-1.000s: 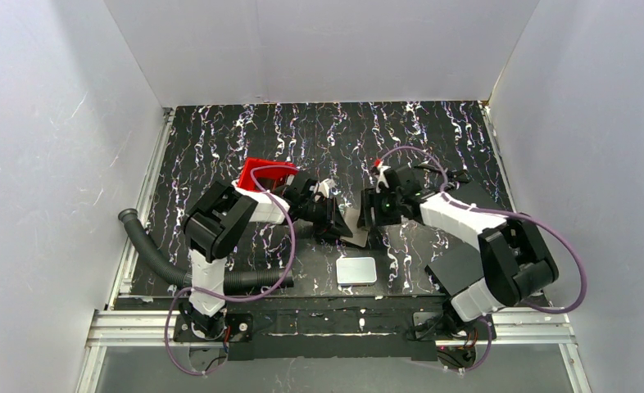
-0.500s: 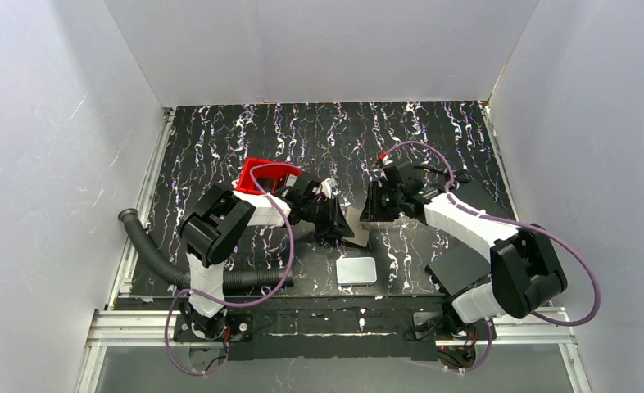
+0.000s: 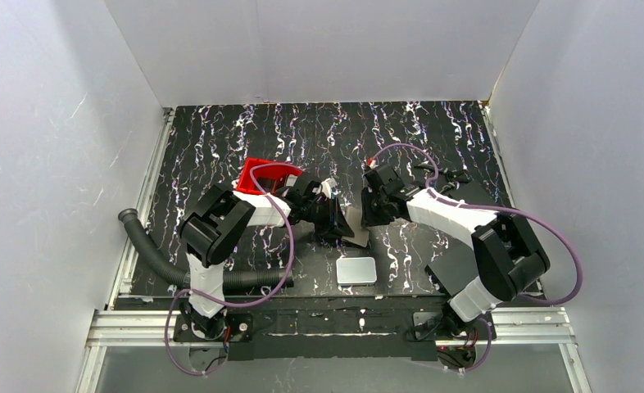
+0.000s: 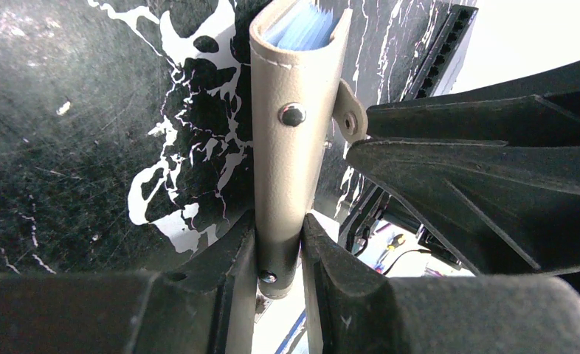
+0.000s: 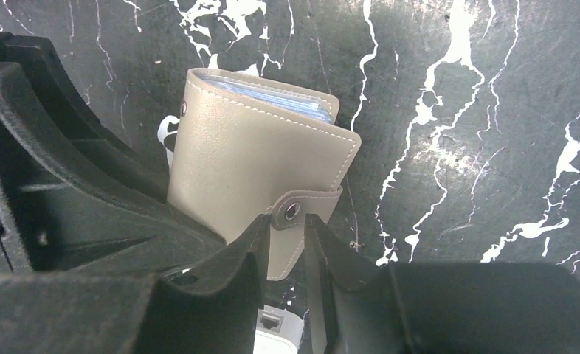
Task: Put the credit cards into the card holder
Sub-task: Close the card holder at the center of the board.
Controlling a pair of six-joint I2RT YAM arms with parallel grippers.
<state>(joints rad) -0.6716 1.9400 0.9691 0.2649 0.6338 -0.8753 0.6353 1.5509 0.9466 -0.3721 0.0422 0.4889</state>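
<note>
Above marbled table (image 3: 220,131), outstretched left tool (image 4: 278,234) and right tool (image 5: 288,223) clamp card holder (image 5: 246,158).

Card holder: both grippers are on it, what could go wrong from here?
The left gripper pinches the card holder by one edge only; a pull by the right gripper on the snap strap could twist it free. The blue cards show at its open end and might slide out if it tilts.

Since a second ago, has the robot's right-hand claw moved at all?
Yes. The right gripper has shifted slightly left, closer to the card holder, judged against the white slab, which has stayed put.
</note>
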